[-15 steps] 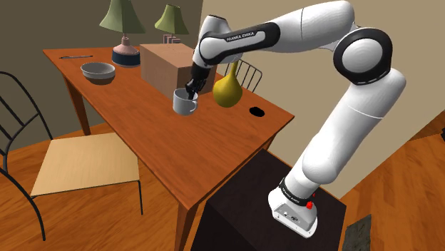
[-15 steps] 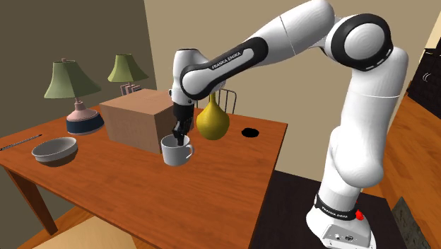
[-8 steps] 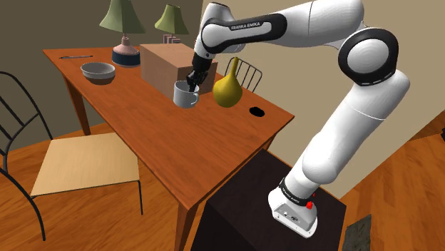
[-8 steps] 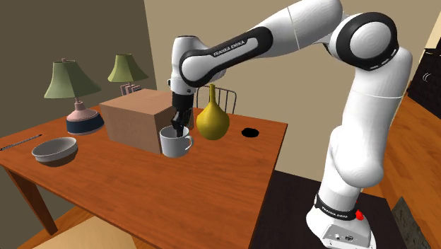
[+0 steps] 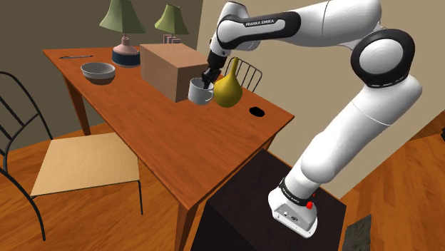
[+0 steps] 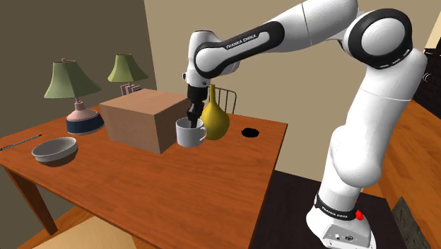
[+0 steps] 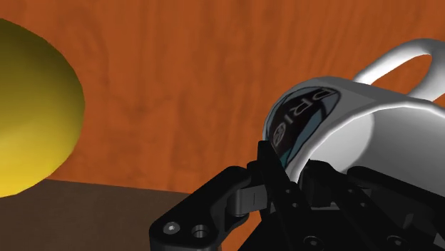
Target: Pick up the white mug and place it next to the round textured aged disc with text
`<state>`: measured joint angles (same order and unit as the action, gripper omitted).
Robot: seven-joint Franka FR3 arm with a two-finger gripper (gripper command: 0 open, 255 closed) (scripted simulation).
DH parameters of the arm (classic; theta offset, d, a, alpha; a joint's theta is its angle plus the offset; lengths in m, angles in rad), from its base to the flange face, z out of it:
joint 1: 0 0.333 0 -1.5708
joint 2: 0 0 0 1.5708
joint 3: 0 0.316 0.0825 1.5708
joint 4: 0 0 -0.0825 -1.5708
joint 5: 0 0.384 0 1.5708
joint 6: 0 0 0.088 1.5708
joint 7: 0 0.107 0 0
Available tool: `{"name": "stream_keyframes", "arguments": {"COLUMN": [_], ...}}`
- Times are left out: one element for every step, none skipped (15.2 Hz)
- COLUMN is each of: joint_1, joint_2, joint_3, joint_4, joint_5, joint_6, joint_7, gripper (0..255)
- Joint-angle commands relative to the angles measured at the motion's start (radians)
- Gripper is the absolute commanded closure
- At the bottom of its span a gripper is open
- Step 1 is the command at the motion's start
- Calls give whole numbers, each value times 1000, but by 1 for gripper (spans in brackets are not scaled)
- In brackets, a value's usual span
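Note:
The white mug hangs above the wooden table, lifted clear of the top, right beside a yellow gourd-shaped vase. My black gripper is shut on the mug's rim, one finger inside and one outside. In the second exterior view the mug hangs under the gripper and overlaps the vase. The wrist view has the mug tilted in the gripper, with a dark printed patch on its side. The disc is a small dark oval flat on the table beyond the vase, seen again as the disc.
A brown box stands just behind the mug. A grey bowl and two green-shaded lamps are at the table's far end. A chair stands at the shoulder view's left side of the table.
The gripper has lifted the mug off the table and carried it toward the shoulder view's right, up against the yellow vase and nearer the disc.

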<state>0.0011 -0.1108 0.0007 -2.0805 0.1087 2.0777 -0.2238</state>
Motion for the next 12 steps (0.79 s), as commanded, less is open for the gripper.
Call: {"name": "stream_keyframes", "arguments": {"joint_1": [-19,-29,-39,-49,-59,-70,-80,-90,-100,-110,-121,-131], "joint_2": [-37,-53,-68,-81,-94,-106,-118,-128,-137,-146,-153,-159], "joint_3": [-25,-38,-51,-65,-79,-93,-108,-122,-138,-153,-168,-184], "joint_4": [-39,-55,-70,-83,-96,-107,-118,-127,-135,-141,-147,-152], "joint_5": [2,1,1,-1,-2,-4,-7,-10,-13,-16,-20,-24], "joint_6": [-3,-4,-7,-9,-12,-15,-18,-21,-25,-29,-33,-37], "joint_7": [-46,-68,-91,-114,-137,-160,-183,-206,-229,-252,-276,-299], "gripper": [255,255,255,255,255,255,255,255,255,255,255,255]}}
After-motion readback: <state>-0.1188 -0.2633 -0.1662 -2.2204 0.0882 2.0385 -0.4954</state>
